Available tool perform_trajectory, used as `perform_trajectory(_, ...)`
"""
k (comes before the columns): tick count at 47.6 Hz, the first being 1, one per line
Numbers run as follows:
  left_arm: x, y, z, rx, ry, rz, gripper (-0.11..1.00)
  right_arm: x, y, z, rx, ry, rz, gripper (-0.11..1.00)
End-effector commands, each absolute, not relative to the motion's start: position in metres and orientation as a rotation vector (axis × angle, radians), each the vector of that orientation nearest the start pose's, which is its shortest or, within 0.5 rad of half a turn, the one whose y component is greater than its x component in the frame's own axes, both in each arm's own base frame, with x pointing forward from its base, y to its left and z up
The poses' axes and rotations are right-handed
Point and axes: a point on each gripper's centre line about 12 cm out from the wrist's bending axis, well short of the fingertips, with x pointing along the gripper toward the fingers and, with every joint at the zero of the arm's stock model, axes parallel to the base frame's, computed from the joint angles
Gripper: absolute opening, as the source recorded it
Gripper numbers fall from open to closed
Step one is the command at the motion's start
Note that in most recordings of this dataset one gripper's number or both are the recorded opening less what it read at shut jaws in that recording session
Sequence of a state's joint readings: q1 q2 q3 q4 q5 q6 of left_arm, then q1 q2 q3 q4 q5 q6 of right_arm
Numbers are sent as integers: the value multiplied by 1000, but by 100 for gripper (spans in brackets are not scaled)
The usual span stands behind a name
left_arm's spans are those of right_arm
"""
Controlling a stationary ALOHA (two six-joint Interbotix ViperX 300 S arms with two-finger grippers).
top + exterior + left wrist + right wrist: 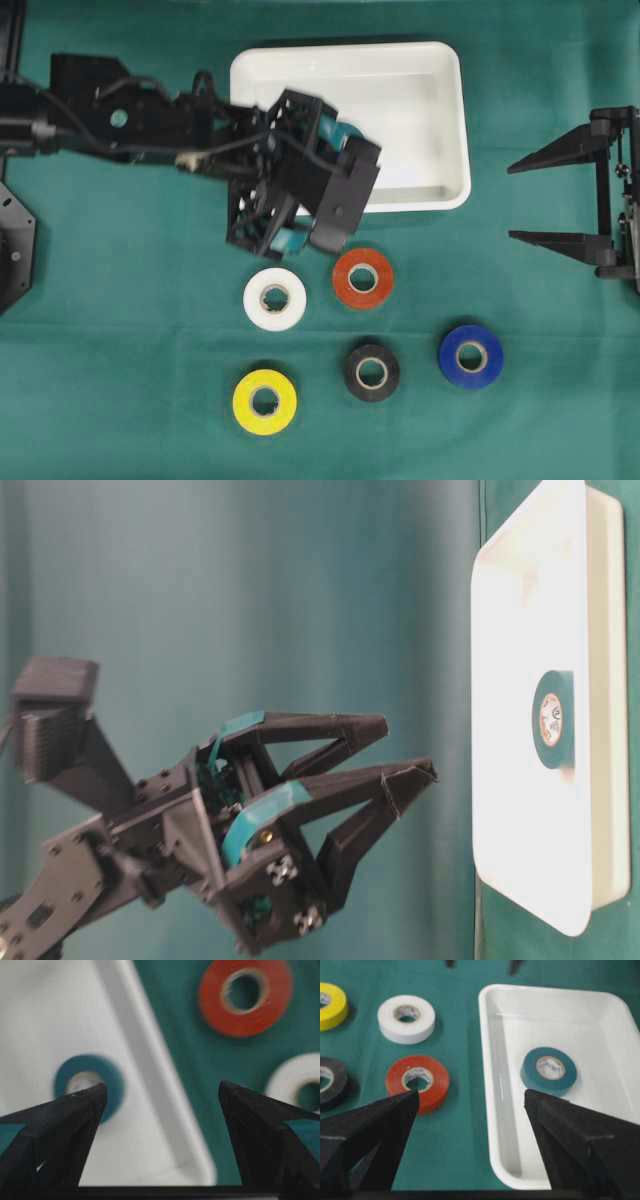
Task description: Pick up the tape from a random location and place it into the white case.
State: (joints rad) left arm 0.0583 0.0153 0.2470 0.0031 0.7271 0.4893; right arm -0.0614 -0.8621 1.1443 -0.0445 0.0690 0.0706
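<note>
Tape in the case: we see one teal tape roll lying flat on the floor of the white case, apart from its walls; that much of the task looks done to us.
Tapes left on the cloth: the red roll and the white roll lie just below the case; the black roll, the blue roll and the yellow roll lie lower, all flat and none touching another.
What is left: we judge it depends on how many rolls are wanted; if one is enough, little remains beyond clearing the arm away.
Left gripper: we find its jaws spread wide with nothing between them; in its wrist view the fingertips frame the case rim, with the teal roll on one side and the red roll on the other.
Left arm pose: it reaches in from the left edge of the overhead view, the hand hanging over the lower left corner of the case, tilted down and turned at an angle to the rim.
Right gripper: we see it at the right edge, well apart from every roll, jaws spread wide and empty, pointing toward the case.
Table: covered in green cloth.
</note>
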Motion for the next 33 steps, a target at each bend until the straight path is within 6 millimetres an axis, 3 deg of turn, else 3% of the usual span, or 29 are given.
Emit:
perform_trajectory(1,416,10,268,425,911,-195,90,214,-13,254,35,318,-66,92)
perform_trajectory(6,416,-2,267,414,895,-205,90,214,-13,255,38,315,-66,92)
perform_trajectory(15,404,-2,270,357,898,-178,90,214,-13,257,41,306,-66,92)
perform_trajectory(33,345,-1,296,254,739,-101,90,217,-13,267,42,283,-66,92)
